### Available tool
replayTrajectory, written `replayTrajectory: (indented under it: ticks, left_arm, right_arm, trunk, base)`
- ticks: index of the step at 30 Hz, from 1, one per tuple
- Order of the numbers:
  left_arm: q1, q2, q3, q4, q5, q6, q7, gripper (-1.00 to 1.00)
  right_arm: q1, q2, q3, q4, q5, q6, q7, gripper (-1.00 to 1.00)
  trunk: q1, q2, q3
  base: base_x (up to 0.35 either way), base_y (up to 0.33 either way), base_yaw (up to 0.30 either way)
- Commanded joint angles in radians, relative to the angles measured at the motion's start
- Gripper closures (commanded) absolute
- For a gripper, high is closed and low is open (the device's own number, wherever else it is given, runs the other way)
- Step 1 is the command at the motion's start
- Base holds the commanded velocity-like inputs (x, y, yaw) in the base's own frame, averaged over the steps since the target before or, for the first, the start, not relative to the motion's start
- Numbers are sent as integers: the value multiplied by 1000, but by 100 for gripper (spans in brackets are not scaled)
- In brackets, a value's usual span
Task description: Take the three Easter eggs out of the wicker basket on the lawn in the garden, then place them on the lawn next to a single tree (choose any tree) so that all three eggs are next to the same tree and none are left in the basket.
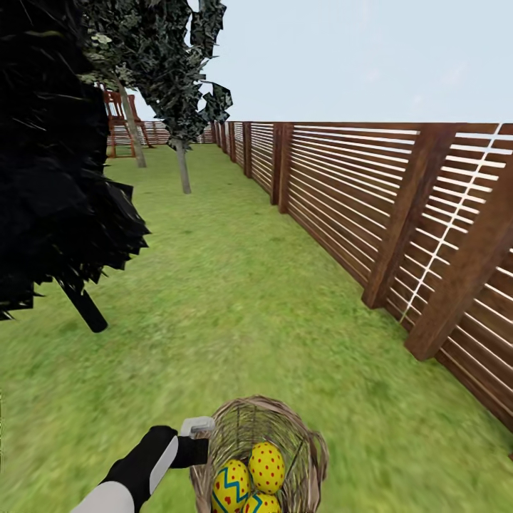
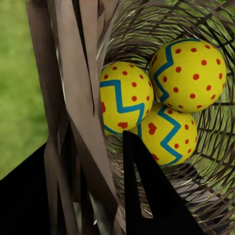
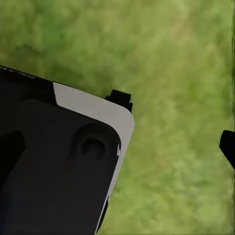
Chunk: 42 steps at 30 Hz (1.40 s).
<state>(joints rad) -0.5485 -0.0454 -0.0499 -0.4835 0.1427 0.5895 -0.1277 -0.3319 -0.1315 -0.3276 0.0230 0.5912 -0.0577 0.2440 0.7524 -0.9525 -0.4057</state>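
Observation:
The wicker basket (image 1: 285, 427) sits at the bottom of the head view and holds all three Easter eggs (image 1: 266, 467), yellow with red dots and blue zigzags. My left gripper (image 1: 204, 442) is shut on the basket's left rim. In the left wrist view the woven rim (image 2: 78, 112) runs between the two dark fingers, and the eggs (image 2: 188, 73) lie packed together just beyond. A slim pale-trunked tree (image 1: 184, 167) stands far ahead on the lawn (image 1: 235, 299). In the right wrist view a dark tip (image 3: 228, 146) shows at the edge over grass.
A brown slatted fence (image 1: 370, 206) runs along the right side into the distance. A near-black tree (image 1: 57, 178) fills the left, its trunk leaning into the grass. A wooden play set (image 1: 117, 125) and another pale trunk (image 1: 134, 128) stand far back.

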Motion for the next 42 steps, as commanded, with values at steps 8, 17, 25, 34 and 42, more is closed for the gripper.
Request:
replayTrajectory:
  ticks: [8, 17, 25, 34, 42]
  left_arm:
    - [-1, 1, -4, 0, 14, 6, 3, 100]
    - [-1, 1, -4, 0, 14, 5, 3, 100]
    - [-1, 1, -4, 0, 14, 5, 3, 100]
    - [-1, 1, -4, 1, 14, 5, 3, 100]
    - [-1, 0, -4, 0, 14, 5, 3, 100]
  right_arm:
    - [-1, 1, -8, 5, 17, -5, 1, -100]
    - [-1, 0, -8, 5, 15, -5, 2, -100]
    - [-1, 0, -8, 5, 13, -5, 2, -100]
    - [-1, -1, -9, 3, 4, -3, 3, -100]
    - [-1, 1, -10, 3, 1, -4, 3, -100]
  trunk:
    - [1, -1, -1]
    - [1, -1, -1]
    - [1, -1, -1]
    - [1, -1, -1]
    - [1, -1, -1]
  base:
    - [304, -75, 282]
    - [319, 0, 293]
    - [319, 0, 238]
    - [319, 0, -15]
    - [319, 0, -102]
